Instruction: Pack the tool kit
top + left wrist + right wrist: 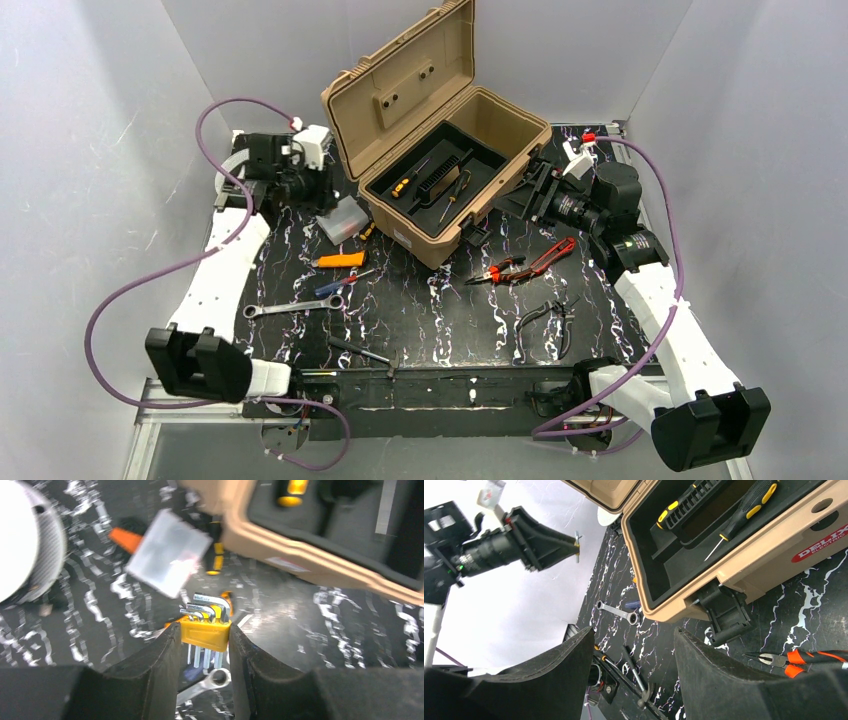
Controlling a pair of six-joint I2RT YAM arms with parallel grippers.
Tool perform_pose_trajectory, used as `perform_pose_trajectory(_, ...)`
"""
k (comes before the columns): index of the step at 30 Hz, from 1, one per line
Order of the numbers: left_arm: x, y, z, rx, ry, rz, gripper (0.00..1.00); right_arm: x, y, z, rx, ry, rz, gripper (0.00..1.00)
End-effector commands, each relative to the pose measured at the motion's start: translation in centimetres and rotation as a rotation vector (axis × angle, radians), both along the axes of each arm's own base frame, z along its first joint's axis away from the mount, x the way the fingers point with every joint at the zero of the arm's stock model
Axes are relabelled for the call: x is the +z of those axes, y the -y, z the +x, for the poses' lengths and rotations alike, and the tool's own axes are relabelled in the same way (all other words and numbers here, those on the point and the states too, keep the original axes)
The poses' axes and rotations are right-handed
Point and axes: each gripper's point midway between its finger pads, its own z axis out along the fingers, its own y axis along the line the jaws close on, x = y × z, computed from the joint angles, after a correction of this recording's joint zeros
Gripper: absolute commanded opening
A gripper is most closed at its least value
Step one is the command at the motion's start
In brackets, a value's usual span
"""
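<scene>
Two black fingers (160, 665) of the left gripper (203, 629) are pinched on a yellow hex-key set (205, 632), squeezing its holder from both sides with the silver keys poking out above and below. It hangs over the black marbled table (450, 310), with a wrench (210, 680) lying underneath. Just beyond sits a small clear box (170, 557), and a grey spool (25, 545) is off to one side. Over on the other side, the right gripper (633, 631) is spread wide and carries nothing, hovering close to the toolbox (440, 130). That tan toolbox stands at the back of the table between the two grippers, lid thrown open. Its black tray (480, 165) holds screwdrivers (410, 182). Red-handled pliers (525, 265) lie on the table in front, and dark pliers (545, 320) lie nearer the arm bases.
</scene>
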Motion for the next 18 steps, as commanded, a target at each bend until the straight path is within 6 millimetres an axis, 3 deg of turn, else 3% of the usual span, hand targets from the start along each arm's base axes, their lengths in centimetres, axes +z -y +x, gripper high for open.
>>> perform_pose_trajectory(1, 3.7, 5.4, -4.0, -0.111, 0.062, -0.122, 0.2, 0.8, 0.2, 0.4, -0.012, 0.045, 0.002, 0.67)
perform_pose_trajectory(8, 7.2, 12.9, -6.8, -0.269, 0.194, -0.261, 0.18, 0.4, 0.6, 0.4, -0.034, 0.045, -0.02, 0.67)
perform_pose_trajectory(11, 7.3, 15.6, -6.3, -0.324, 0.218, -0.243, 0.18, 0.4, 0.8, 0.4, -0.05, 0.048, -0.032, 0.67)
perform_pose_trajectory(18, 7.4, 20.8, -3.0, -0.412, 0.27, -0.201, 0.19, -0.1, 1.8, 0.4, -0.101, 0.053, -0.072, 0.67)
